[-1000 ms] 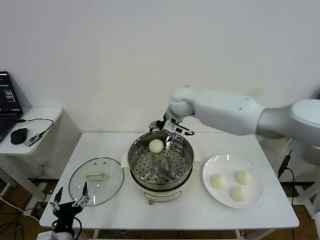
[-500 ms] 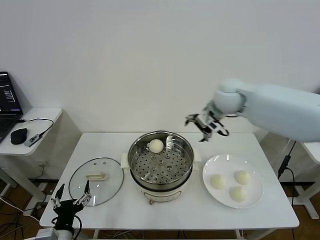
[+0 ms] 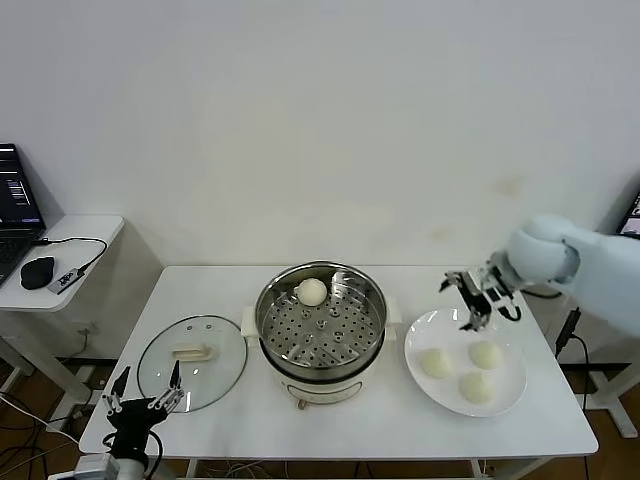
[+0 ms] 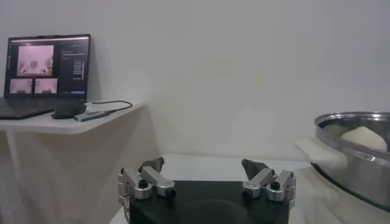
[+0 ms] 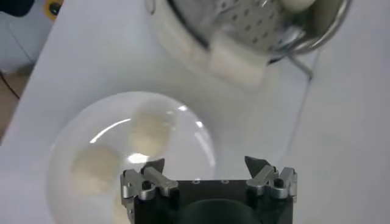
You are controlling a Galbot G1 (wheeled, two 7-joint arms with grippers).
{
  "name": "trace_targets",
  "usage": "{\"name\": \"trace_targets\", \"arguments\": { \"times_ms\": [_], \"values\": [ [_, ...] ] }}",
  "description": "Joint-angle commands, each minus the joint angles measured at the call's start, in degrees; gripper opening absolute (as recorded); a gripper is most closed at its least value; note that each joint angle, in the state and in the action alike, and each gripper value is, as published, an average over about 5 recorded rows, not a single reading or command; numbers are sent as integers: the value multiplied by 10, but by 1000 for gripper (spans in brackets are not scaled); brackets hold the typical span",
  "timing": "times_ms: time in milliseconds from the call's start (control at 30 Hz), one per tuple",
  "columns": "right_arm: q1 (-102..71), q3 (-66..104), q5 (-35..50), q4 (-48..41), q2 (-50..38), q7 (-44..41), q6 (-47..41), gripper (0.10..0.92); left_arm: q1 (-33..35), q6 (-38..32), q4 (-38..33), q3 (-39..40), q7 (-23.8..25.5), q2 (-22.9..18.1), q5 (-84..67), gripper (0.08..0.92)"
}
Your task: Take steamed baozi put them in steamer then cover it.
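Observation:
The steamer (image 3: 320, 330) stands mid-table with one baozi (image 3: 313, 291) resting on its perforated tray near the far rim. Three more baozi (image 3: 436, 362) (image 3: 485, 354) (image 3: 476, 387) lie on the white plate (image 3: 420, 335) to its right. My right gripper (image 3: 480, 300) hovers open and empty over the plate's far edge; its wrist view shows the gripper (image 5: 207, 165) above the plate (image 5: 79, 134) and two baozi (image 5: 149, 134) (image 5: 94, 169). My left gripper (image 3: 140, 405) is parked open at the table's front left corner, also seen in its own view (image 4: 207, 167).
A glass lid (image 3: 192, 362) with a cream handle lies flat left of the steamer. A side desk at the far left carries a laptop (image 4: 46, 73) and a mouse (image 3: 38, 270). The steamer's rim (image 4: 359, 164) sits right of the left gripper.
My right gripper has swung from above the steamer's far rim rightward and down to the plate, open all the way. The baozi stays in the steamer. The left arm has not moved.

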Motion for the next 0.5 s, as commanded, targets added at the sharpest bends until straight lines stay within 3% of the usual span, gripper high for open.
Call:
{"name": "trace_targets", "arguments": {
  "times_ms": [33,500],
  "values": [
    [-137,79,-23,-12,-29,-1,-18,823,0,2,1,0,1,0,5,823],
    [-207,115,-46,-97,64,12,-14,823,7,2,8,-13,3,-4,9,823]
  ]
}}
